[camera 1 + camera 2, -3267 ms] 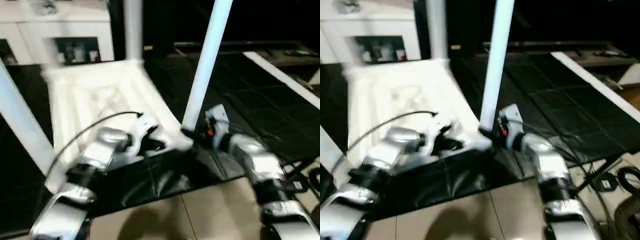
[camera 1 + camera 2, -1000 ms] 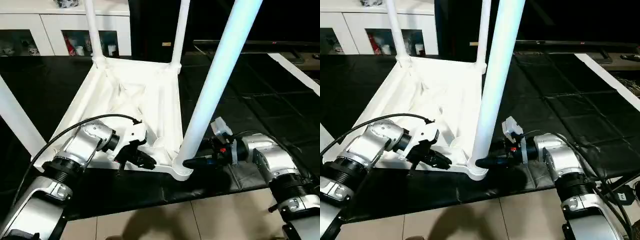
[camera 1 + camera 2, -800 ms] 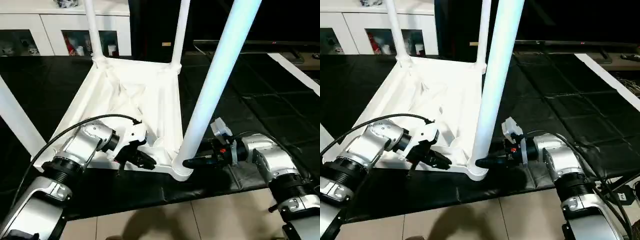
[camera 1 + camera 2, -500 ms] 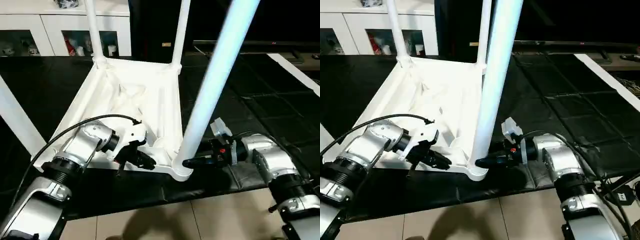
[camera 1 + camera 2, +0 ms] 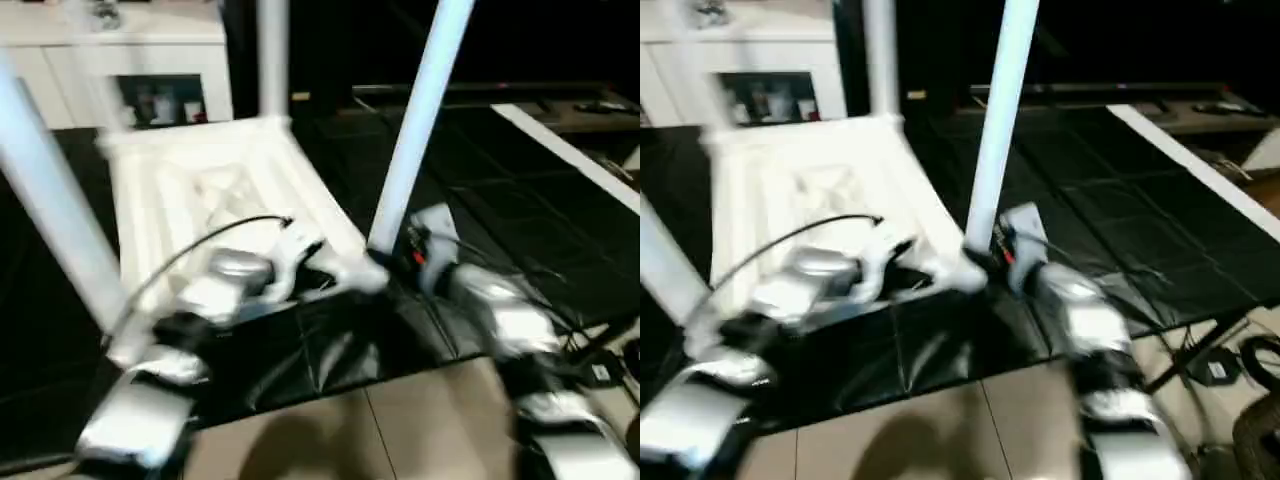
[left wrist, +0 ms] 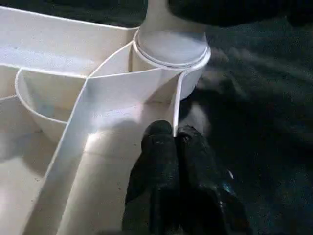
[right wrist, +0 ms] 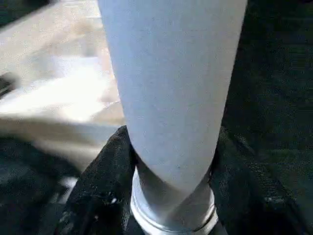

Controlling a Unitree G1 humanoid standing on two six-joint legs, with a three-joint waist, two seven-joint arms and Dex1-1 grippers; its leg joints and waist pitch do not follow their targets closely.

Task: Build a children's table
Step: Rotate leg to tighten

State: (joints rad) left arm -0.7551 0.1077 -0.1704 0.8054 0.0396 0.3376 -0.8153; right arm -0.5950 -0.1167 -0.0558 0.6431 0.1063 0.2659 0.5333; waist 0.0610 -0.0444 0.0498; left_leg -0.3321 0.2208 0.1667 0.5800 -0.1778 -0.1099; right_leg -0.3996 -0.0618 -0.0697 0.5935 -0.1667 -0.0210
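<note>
The all-white plastic children's table (image 5: 210,200) lies upside down on a black mat (image 5: 480,200), its ribbed rectangular underside facing up and its long tapered round legs standing upward from the corner sockets. The left gripper (image 6: 175,139) has its two black fingers pressed together, their tips pinching a thin white rib (image 6: 122,88) just beside the round corner socket (image 6: 171,49). The right gripper (image 7: 171,161) has its black fingers (image 7: 105,166) set on either side of the near white leg (image 5: 415,120) at its base, closed around it just above the socket. A white glass-door cabinet (image 5: 150,70) stands behind the table, and pale floor tiles (image 5: 400,430) border the mat's near edge.
</note>
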